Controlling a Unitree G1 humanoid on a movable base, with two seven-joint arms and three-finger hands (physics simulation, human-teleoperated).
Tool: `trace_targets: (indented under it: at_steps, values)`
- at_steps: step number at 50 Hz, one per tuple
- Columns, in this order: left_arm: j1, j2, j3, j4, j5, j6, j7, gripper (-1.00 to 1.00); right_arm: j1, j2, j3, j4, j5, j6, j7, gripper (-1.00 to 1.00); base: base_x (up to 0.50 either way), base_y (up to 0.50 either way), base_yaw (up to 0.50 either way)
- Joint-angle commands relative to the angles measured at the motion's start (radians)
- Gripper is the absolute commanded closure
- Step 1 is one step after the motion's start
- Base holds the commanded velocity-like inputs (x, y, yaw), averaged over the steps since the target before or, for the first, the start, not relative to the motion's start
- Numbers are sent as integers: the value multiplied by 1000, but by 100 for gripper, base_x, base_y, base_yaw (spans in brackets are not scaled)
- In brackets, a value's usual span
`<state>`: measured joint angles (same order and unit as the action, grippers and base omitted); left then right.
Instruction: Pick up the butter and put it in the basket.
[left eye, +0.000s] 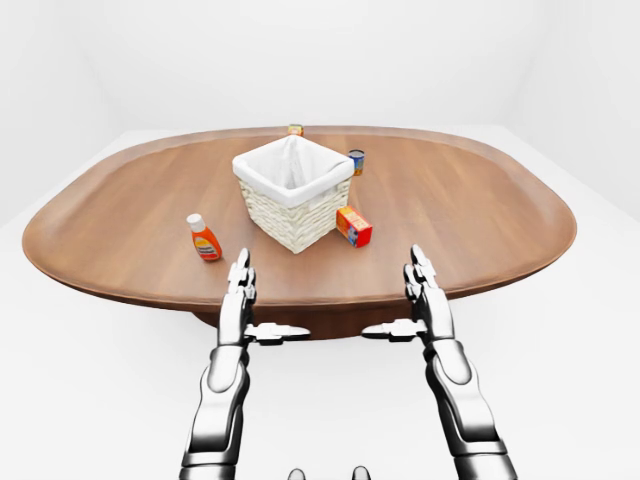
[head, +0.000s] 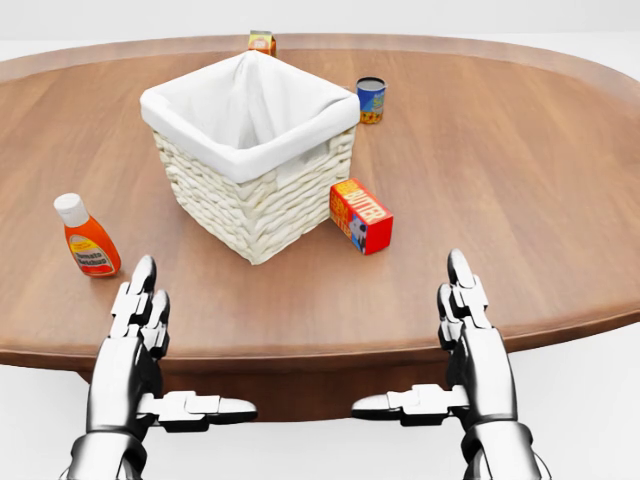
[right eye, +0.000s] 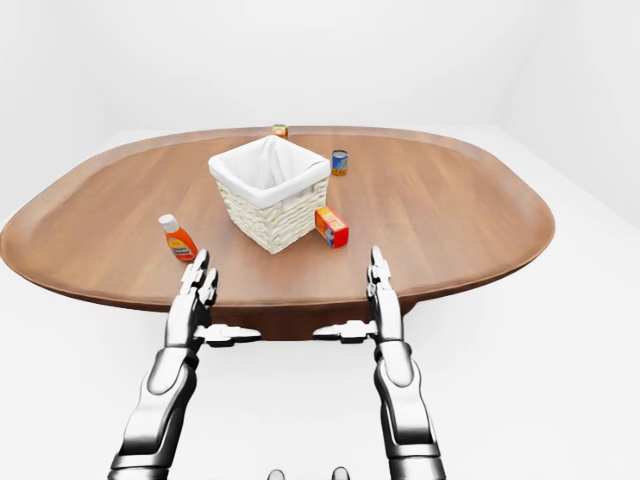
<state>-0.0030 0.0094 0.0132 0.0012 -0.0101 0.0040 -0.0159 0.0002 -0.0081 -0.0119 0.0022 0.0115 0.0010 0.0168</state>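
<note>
Butter (head: 360, 216) touching basket (head: 250, 190), both hands spread at table edge (head: 300, 345)

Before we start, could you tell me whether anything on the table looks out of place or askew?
Nothing looks spilled or damaged. The butter leans against the basket, and the bottle stands upright.

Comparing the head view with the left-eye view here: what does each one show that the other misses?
Only the head view shows the butter box large enough to see its printed face. Only the left-eye view shows the table's whole oval outline, the white floor around it and both forearms. Both show the lined wicker basket, the orange bottle, the blue can, and the open left hand and right hand, holding nothing.
</note>
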Motion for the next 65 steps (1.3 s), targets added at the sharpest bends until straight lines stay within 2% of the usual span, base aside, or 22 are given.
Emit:
trace_targets:
  at_steps: [1,2,4,7,9,10,13,14,15,19,22,25,26,30,32,38,41,44,54,65]
  values:
    - [-4,14,21,-23,-13,29,-39,-100,-7,-11,-18,19,10,-6,32,-100,0,0,0]
    - [-3,13,21,-33,-15,39,-42,-100,-18,-12,-18,34,3,-12,29,-100,0,0,0]
    - [-7,14,23,-39,-15,48,-44,-100,-31,-11,-23,35,9,-2,28,-100,0,0,0]
    - [-19,16,32,-39,-21,62,-44,-100,-43,-15,-25,56,8,-12,31,-100,0,0,0]
    - [-26,18,35,-42,-23,70,-43,-100,-45,-19,-26,53,6,-3,40,-100,0,0,0]
    - [-32,20,37,-44,-21,76,-41,-100,-55,-23,-32,41,12,14,43,-100,0,0,0]
    - [-34,22,41,-56,-19,83,-39,-100,-67,-29,-42,20,15,39,44,-100,0,0,0]
    - [-33,22,41,-61,-20,83,-39,-100,-69,-30,-44,12,15,46,43,-100,0,0,0]
    - [-32,22,42,-64,-19,83,-39,-100,-70,-32,-45,13,8,35,42,-100,0,0,0]
    - [-32,23,41,-66,-14,83,-40,-100,-77,-35,-47,19,-13,32,36,-100,0,0,0]
    - [-32,22,38,-78,-6,83,-40,-100,-76,-40,-47,34,-39,0,35,-100,0,50,0]
    - [-35,21,37,-67,-4,83,-40,-100,-86,-39,-51,24,-35,24,34,-100,0,50,0]
    - [-38,21,37,-57,-1,75,-39,-100,-89,-40,-54,16,-35,31,32,-100,0,50,0]
    - [-41,22,38,-47,1,69,-36,-100,-93,-44,-55,17,-47,29,26,-100,0,50,0]
    - [-43,22,39,-44,0,69,-35,-100,-96,-45,-59,2,-41,46,28,-100,0,50,0]
    - [-46,23,40,-38,0,65,-36,-100,-120,-48,-76,12,-32,62,1,-100,4,39,0]
    - [-51,24,43,-40,-4,74,-35,-100,-128,-52,-78,-5,-32,81,-11,-100,0,0,0]
    - [-50,23,40,-54,-5,83,-33,-100,-139,-55,-82,-3,-26,86,-15,-100,0,0,0]
    - [-93,38,62,-334,-64,83,-40,-100,-171,-74,-95,-140,-14,86,-4,-100,0,0,0]
    - [-240,81,120,-491,-138,83,-5,-100,-238,-110,-144,-291,27,86,1,-100,0,0,0]
